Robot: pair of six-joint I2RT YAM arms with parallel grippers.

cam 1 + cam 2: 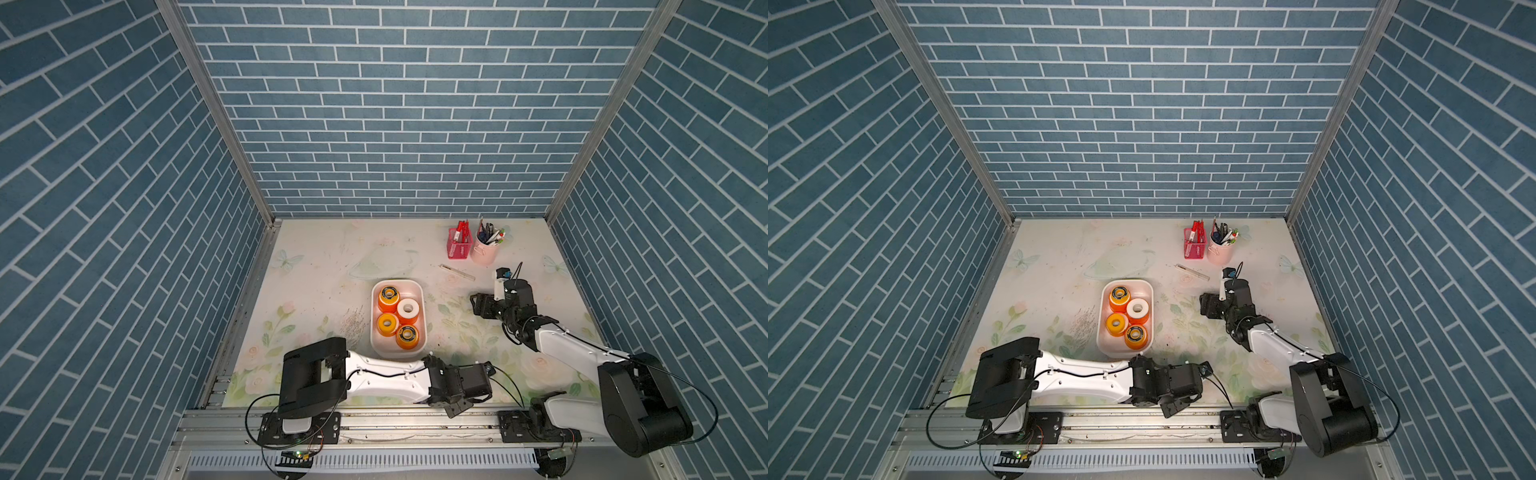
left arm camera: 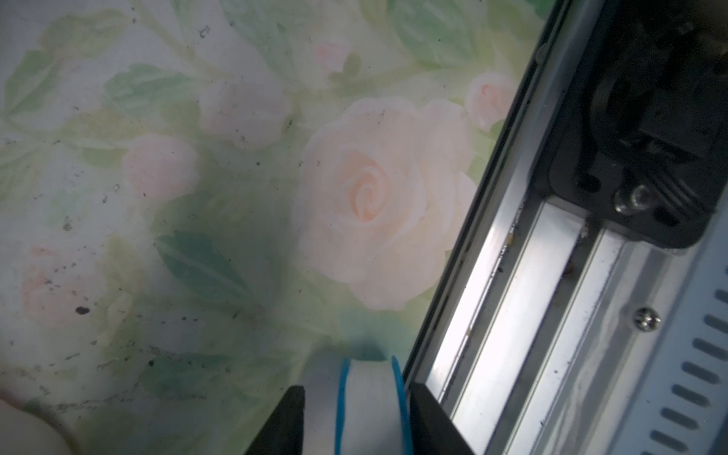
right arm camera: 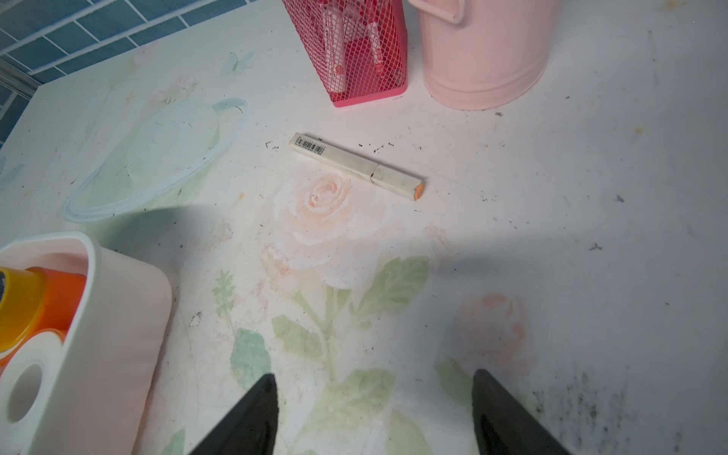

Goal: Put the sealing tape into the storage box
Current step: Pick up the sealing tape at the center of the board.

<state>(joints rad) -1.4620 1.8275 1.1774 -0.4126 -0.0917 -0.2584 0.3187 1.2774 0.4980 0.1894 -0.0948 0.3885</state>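
A spool of sealing tape (image 2: 370, 405), white with blue flanges, stands on edge between the fingers of my left gripper (image 2: 356, 390), which is closing on it just above the floral mat, by the front rail. The white storage box (image 1: 395, 351) (image 1: 1121, 351) sits mid-table and holds several orange spools (image 1: 388, 297) and a white-topped one (image 1: 407, 309). My right gripper (image 3: 372, 378) (image 1: 478, 306) hovers open and empty to the right of the box, whose wall (image 3: 110, 335) shows in the right wrist view.
A red mesh basket (image 1: 459, 245) and a pink pen cup (image 1: 484, 249) stand at the back right. A cream marker (image 3: 354, 163) lies on the mat in front of them. The aluminium rail (image 1: 374, 419) runs along the front edge.
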